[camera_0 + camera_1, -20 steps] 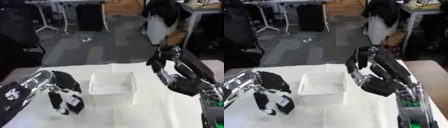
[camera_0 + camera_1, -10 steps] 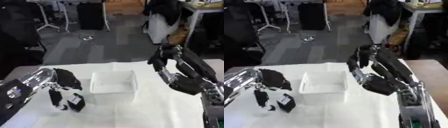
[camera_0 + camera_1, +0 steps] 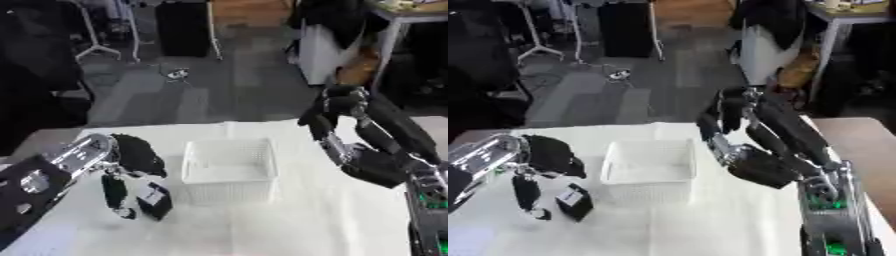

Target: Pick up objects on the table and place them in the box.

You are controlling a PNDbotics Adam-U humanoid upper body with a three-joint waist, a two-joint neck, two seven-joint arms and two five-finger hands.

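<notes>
A white mesh box (image 3: pixel 229 170) stands in the middle of the white-covered table (image 3: pixel 289 225). Left of it a small black object with a white label (image 3: pixel 156 200) rests on the cloth. My left hand (image 3: pixel 136 156) hovers over that spot, its fingers (image 3: pixel 114 192) reaching right behind the object and its thumb hanging down just left of it, with a small gap between them. My right hand (image 3: pixel 374 164) is raised above the table to the right of the box, fingers half-closed and curled over, holding nothing.
A bare brown tabletop (image 3: pixel 859 135) shows beyond the cloth at the right. Past the table's far edge lie grey floor, desks and dark chairs. Cloth stretches in front of the box.
The whole picture has shifted, so the camera moved. My left hand stays beside the black object. The right hand remains raised in about the same pose.
</notes>
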